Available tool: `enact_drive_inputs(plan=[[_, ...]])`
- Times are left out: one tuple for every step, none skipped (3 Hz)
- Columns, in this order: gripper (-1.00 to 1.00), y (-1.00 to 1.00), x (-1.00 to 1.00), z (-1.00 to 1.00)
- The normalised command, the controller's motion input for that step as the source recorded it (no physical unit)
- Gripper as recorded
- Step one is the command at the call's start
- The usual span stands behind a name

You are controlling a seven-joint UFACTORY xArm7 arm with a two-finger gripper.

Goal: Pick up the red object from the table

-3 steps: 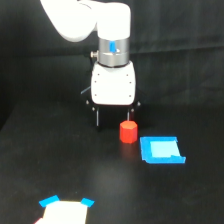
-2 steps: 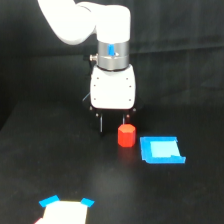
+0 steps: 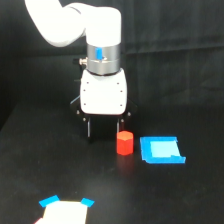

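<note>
Your claw point(image 3: 105, 129) is open wide and holds nothing. The red object point(image 3: 124, 143) stands upright on the table point(image 3: 40, 170), just beside one finger.

The matte black surface point(image 3: 40, 170) carried the red object point(image 3: 124, 143) standing near its middle, a flat blue square piece point(image 3: 161, 150) just beside it at three o'clock, and a blue-taped patch point(image 3: 65, 210) at seven o'clock.
</note>
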Motion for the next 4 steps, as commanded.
enact_drive_inputs(plan=[[-0.66, 0.75, 0.53, -0.44], [0.43, -0.61, -0.92, -0.19], [0.21, -1.0, -0.34, -0.91], [1.0, 0.15, 1.0, -0.17]])
